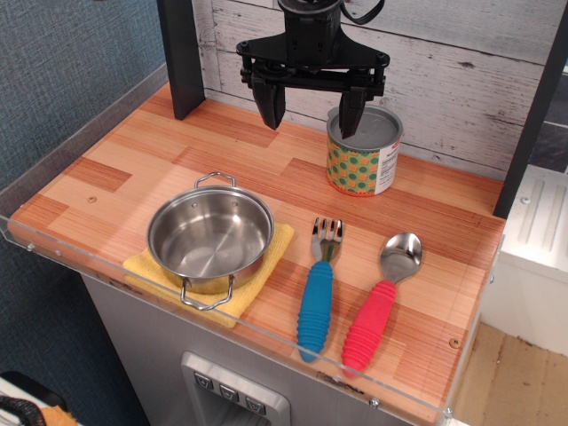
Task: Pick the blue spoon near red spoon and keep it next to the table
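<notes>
Nearest the camera, a clear acrylic rim is seen edging the counter (115, 169), whose top is patterned in light and reddish-brown wood planks over a grey base.

At the left, a shiny steel pot (210, 237) with two wire loop handles is set on a folded yellow cloth (266, 266), soft and flat under it. Just right of the cloth, the blue spoon (318, 288) is laid flat, its thick ribbed blue handle pointed toward the camera and its short silver tined head pointed away. Just beside it, apart by a narrow gap, the red spoon (380, 302) is laid at a slight angle, with the same ribbed handle in red and a polished oval bowl.

Behind them, near the whitewashed plank wall, a metal can (364, 151) with a green and orange dotted label is stood upright. The black claw (312, 105) is held high above the back of the counter, spread wide and empty, one finger in front of the can, well apart from the blue spoon.

Several risks are judged likely. The red spoon could be nudged or caught by a wide claw, since the two handles are so close. The rounded, ribbed handle could roll or slip if pinched off centre. The can could be knocked as the claw is moved forward.
</notes>
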### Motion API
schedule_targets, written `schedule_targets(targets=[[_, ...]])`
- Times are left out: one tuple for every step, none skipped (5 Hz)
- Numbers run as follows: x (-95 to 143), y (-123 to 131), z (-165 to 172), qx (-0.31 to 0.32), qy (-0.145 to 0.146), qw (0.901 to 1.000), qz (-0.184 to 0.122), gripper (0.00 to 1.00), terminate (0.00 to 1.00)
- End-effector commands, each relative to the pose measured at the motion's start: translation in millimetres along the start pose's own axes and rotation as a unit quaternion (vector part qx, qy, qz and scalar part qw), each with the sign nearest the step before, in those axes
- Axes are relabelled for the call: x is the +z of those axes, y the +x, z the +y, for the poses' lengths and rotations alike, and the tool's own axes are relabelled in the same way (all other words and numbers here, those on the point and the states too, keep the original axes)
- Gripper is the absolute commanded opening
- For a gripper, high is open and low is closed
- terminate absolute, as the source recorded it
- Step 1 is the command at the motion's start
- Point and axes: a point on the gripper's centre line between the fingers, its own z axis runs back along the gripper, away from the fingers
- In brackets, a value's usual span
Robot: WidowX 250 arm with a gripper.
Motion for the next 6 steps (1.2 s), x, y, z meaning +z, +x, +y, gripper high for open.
schedule_targets(targets=[[0, 0, 0, 0.000, 0.000, 1.0000, 0.000, 1.00, 0.00], [0, -18, -6, 0.030, -0.015, 0.9993, 0.014, 1.00, 0.00], [0, -39, -10, 0.058, -0.022, 0.9976, 0.029, 1.00, 0.00], [-1, -60, -21, 0.058, -0.009, 0.9978, 0.032, 1.00, 0.00], [-4, -74, -32, 0.074, -0.016, 0.9965, 0.036, 1.00, 0.00], [-12, -83, -38, 0.091, -0.023, 0.9949, 0.037, 1.00, 0.00]])
